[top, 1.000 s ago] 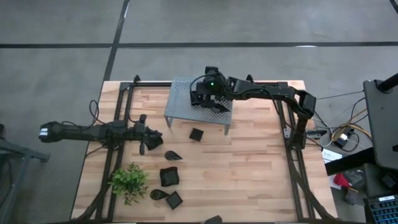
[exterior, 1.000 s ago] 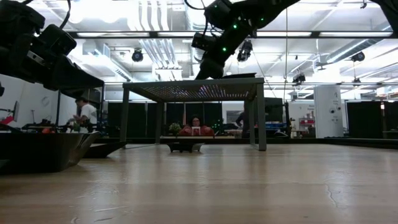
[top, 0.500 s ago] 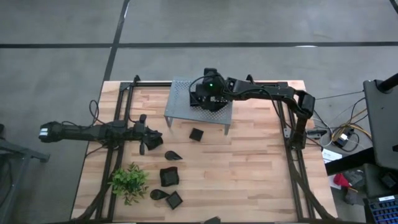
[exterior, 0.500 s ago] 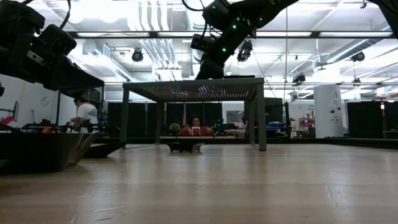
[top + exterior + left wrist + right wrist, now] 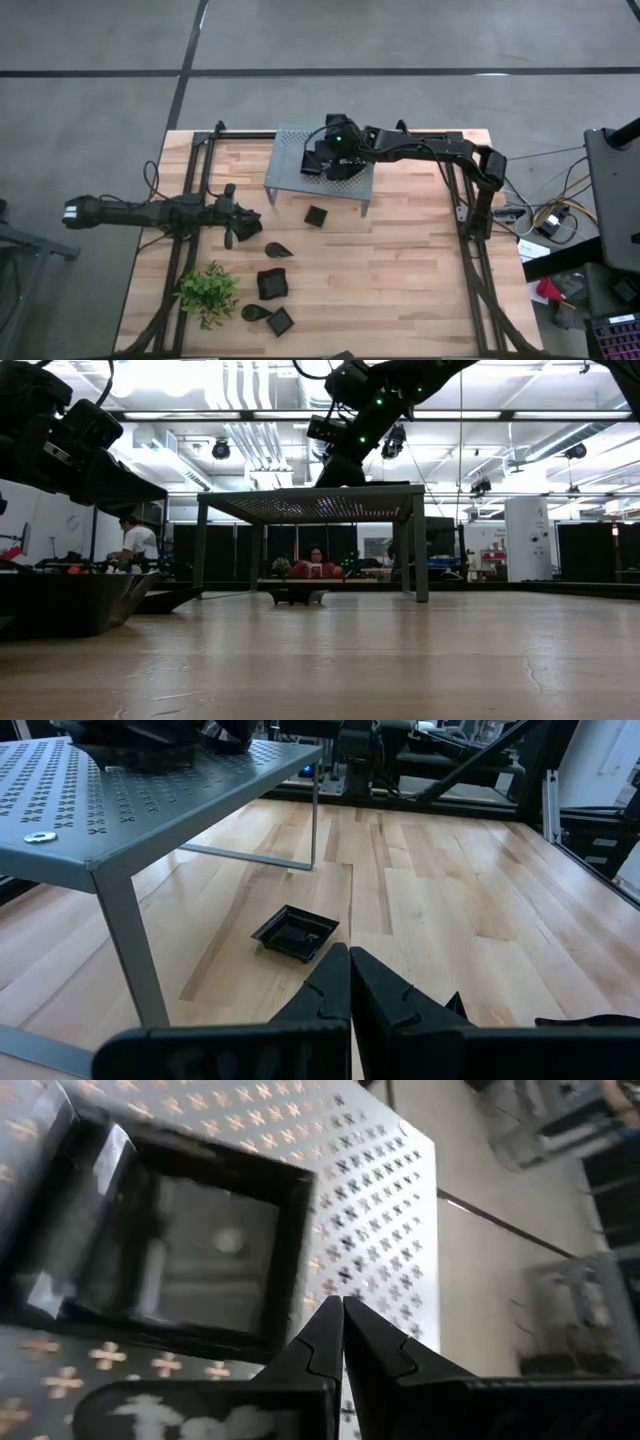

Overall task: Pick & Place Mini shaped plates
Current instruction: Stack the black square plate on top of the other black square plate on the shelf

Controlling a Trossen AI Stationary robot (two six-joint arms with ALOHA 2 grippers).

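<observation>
Table: pale wooden planks [image 5: 400,270]; grey perforated rack [image 5: 290,175] standing at its 12 o'clock edge; green plant [image 5: 208,290] near 8 o'clock
Plates on the rack: black dishes stacked on top [image 5: 180,1250], directly beneath the right arm
Plates on the table: one square dish [image 5: 316,215] just in front of the rack; a teardrop [image 5: 277,249], a larger square [image 5: 272,284], another teardrop [image 5: 254,313] and a small square [image 5: 281,322] trailing toward 7 o'clock
Handling: likely light, rigid, glossy and slippery; thin raised rims look the best hold, one finger inside, one outside
Right fingers [image 5: 343,1325]: pressed together with nothing between them; poised above the rack top just beside the stacked dish's rim
Left fingers [image 5: 349,982]: also closed and empty; arm waiting at 9 o'clock, pointed toward the lone square dish [image 5: 295,933]
</observation>
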